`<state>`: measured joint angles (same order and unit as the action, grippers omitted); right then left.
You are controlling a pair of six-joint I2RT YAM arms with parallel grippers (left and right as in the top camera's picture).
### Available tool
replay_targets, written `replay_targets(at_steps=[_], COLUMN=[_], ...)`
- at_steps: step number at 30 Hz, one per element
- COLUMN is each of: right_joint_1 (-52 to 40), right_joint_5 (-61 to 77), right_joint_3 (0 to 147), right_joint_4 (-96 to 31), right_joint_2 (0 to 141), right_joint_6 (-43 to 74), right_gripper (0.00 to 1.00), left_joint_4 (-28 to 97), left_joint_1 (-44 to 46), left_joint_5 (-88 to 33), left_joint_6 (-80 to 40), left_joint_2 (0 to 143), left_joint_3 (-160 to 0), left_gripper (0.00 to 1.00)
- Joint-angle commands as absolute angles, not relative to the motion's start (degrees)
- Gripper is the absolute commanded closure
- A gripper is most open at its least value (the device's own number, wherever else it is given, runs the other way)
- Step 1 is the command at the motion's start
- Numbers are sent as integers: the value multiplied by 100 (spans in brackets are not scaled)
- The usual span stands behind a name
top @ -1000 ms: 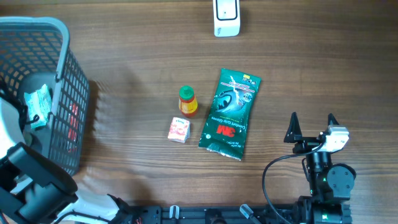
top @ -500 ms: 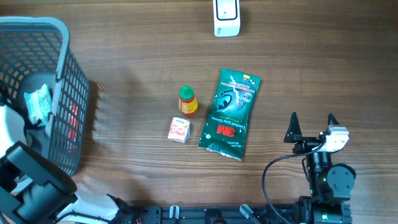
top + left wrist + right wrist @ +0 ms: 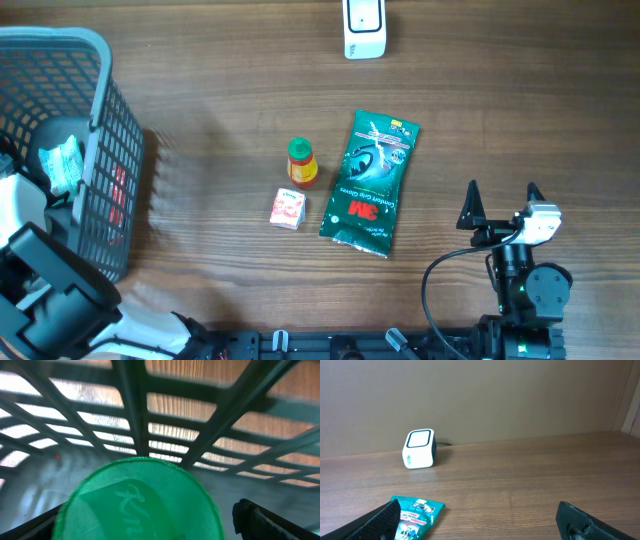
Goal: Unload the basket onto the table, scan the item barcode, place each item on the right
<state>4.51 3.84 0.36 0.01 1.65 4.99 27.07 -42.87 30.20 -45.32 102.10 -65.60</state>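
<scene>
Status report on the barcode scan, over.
Left gripper open in the basket, over a green round item. Right gripper open, empty. Scanner far side, nothing blocking it.

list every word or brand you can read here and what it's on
"3M": on the green pouch; its smaller print is too small to read.
Pale lettering on the round green item: blurred, unreadable.
Labels on the small box and bottle: too small to read.
</scene>
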Motion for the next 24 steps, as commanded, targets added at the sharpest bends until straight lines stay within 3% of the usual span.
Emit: replay_targets(at_steps=[1,10,13,16,24], right_joint_1=[429,429,429,429,429], right_joint_5=[403,403,403,403,403], right_joint_3=[30,30,30,30,30], right_joint_4=[14,14,14,14,14], right_joint_2=[167,167,167,167,167], right_joint_6=[451,451,451,451,454], right_gripper=[0,0,0,0,0], left_joint_4=[2626,2480,2475,2460,2718], left_joint_1=[-4294,-4344,-4381,-4397,-4257], left_joint_5=[3234,3245,3247,3247,3089], left_joint_6=[-4541,-4545,-4545,-4543,-4543], left_joint_2=[10449,10516,10575,10578,10036], left_joint_3=[-6501,-6501,-6501,-6504,-6606], left_gripper=[2,9,17,33,36])
